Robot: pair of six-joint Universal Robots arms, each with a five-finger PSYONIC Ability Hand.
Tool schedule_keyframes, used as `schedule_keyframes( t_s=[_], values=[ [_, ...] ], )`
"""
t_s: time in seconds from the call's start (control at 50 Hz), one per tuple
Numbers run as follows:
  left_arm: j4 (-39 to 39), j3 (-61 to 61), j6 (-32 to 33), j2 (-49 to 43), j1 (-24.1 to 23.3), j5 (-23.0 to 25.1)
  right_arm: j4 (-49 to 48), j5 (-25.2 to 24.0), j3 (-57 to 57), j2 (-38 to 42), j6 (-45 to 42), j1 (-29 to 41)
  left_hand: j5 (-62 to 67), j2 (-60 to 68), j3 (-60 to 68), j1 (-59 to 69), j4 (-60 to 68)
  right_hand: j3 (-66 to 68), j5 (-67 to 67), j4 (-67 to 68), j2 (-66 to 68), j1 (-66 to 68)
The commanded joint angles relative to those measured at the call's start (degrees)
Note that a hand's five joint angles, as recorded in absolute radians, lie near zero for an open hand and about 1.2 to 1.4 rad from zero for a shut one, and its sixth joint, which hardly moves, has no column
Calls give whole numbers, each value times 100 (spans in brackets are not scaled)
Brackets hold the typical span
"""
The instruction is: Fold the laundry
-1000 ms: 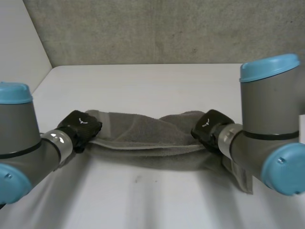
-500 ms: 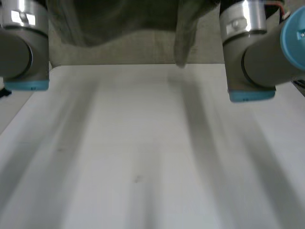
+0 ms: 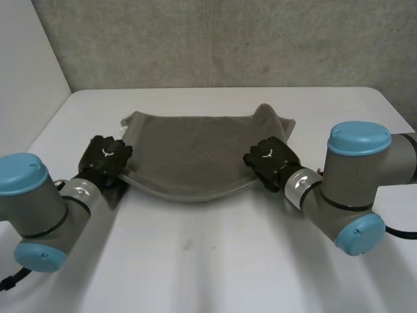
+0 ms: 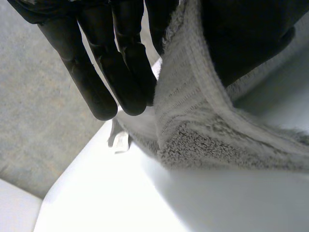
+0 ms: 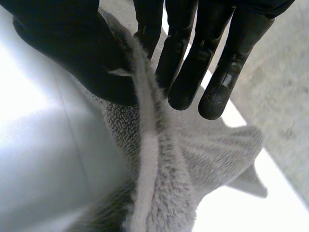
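**Both hands pinching the towel's near edge**

On my left, the left hand (image 3: 104, 160) sits at the near left corner of the grey towel (image 3: 189, 153). In its wrist view I see the straight fingers (image 4: 111, 72) on one side of the hem and the thumb (image 4: 241, 38) on the other, pinching the cloth between them. A small white label (image 4: 120, 141) hangs off the towel beyond the fingertips.

The towel lies spread across the middle of the white surface (image 3: 195, 261). Its far edge lies flat, and its near edge sags in a shallow curve between the two hands. The far right corner is rumpled.

On my right, the right hand (image 3: 270, 160) is at the near right edge of the towel. Its wrist view shows the same hold: straight fingers on one side, thumb on the other, and the hem clamped between them.
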Motion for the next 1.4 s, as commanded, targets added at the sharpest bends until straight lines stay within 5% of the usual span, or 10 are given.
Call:
schedule_keyframes(
  t_s=[0.02, 0.38, 0.5, 0.54, 0.72, 0.84, 0.98, 1.06, 1.26, 1.4],
  values=[
    [-82, -238, 143, 511, 149, 5, -13, 211, 169, -220, 2187, -414, 1110, 1023, 1029, 1208, 1019, -2011, -1868, -2038, -1958, -791],
    [-91, -379, 116, 767, 245, -21, -13, 730, 970, -431, 3808, -1206, 1110, 1023, 1029, 1208, 1019, -2909, -2765, -2935, -2856, -1688],
    [-99, -432, 116, 767, 237, -21, 4, 730, 996, -379, 4168, -1232, 1110, 1023, 1029, 1208, 1019, -1294, -1150, -1320, -1241, -73],
    [-99, -441, 116, 767, 237, -21, 135, 669, 988, -422, 4360, -1258, 1110, 1023, 1029, 1208, 1019, 1191, 1335, 1165, 1244, 2412],
    [-363, -450, 125, 872, 219, -30, 435, 159, 970, -906, 4449, -1505, 1110, 1023, 1029, 1208, 1019, 1207, 1350, 1180, 1260, 2427],
    [-1397, -257, 116, 1889, 202, -48, 558, 71, 856, -1952, 3395, -1513, 1110, 1023, 1029, 1208, 1019, 1207, 1350, 1180, 1260, 2427],
    [-2903, 376, -112, 3158, 228, -30, 1119, 203, 637, -3988, 640, -1522, 1110, 1023, 1029, 1208, 1019, 1207, 1350, 1180, 1260, 2427],
    [-3832, 1016, -121, 3649, 237, 5, 1662, 308, 304, -4289, -144, -1531, 1110, 1023, 1029, 1208, 1019, 1207, 1350, 1180, 1260, 2427],
    [-5074, 1475, 406, 3254, 228, 40, 3458, 352, -243, -3859, -1026, -1373, 1110, 1023, 1029, 1208, 1019, 1207, 1350, 1180, 1260, 2427],
    [-5101, 1755, 1302, 1509, 202, -12, 3476, 501, -505, -2342, -1640, -1101, 1110, 1023, 1029, 1208, 1019, 1207, 1350, 1180, 1260, 2427]
  ],
)
